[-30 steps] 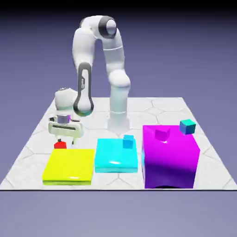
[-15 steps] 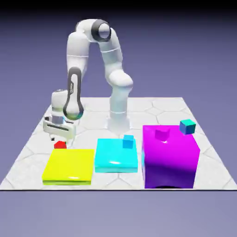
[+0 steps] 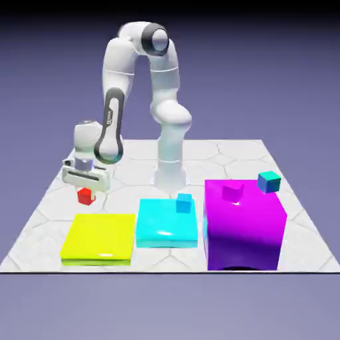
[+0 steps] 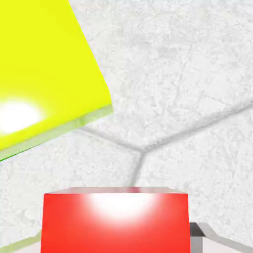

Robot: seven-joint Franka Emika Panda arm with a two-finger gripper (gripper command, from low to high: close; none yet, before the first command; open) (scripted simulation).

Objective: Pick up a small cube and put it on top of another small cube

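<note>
My gripper (image 3: pixel 85 190) is closed on the red cube (image 3: pixel 84 195) and holds it above the table (image 3: pixel 219 154), just behind the yellow block (image 3: pixel 99 237). The teal cube (image 3: pixel 269 181) rests far right, on top of the purple block (image 3: pixel 244 226)

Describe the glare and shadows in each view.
Exterior view: white highlights sit on the yellow slab, cyan block and magenta block; shadows are faint. Hand view: a bright hotspot washes out the top of the red cube in the tool, and another flares on the yellow slab; the floor looks evenly lit.
</note>
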